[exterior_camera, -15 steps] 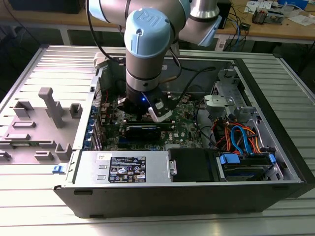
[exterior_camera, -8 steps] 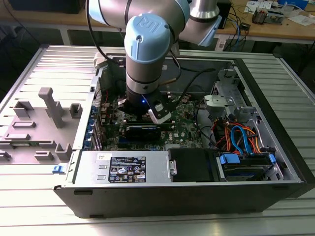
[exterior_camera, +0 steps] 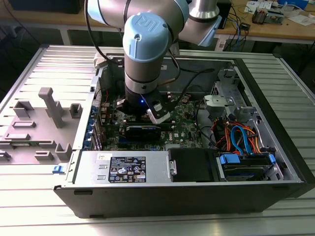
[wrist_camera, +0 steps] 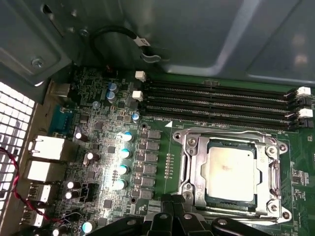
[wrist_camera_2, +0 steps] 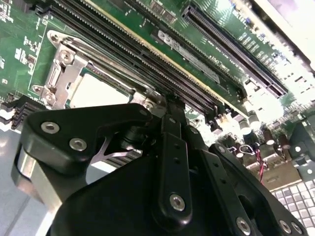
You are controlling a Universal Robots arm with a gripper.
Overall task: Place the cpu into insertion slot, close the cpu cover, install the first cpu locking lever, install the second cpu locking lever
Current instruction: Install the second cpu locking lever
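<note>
Silvery cpu (wrist_camera: 230, 172) seated under cpu cover (wrist_camera: 197, 169), tool (wrist_camera: 172, 204) beside it

Memory slots (wrist_camera: 221, 101) flank the cpu cover (wrist_camera: 231, 172) closely on one side; capacitors (wrist_camera: 123, 152) stand near an adjacent side; above stays open.

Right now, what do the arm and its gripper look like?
In the exterior view the arm has silver-grey tube sections and light blue round joint caps, one bearing a pale logo mark; black cables run along it, and a small blue light glows near its wrist. In the second wrist view the gripper is matte black, built of linked bars fastened with round silver screws, with a bare metal bracket on one side.
</note>
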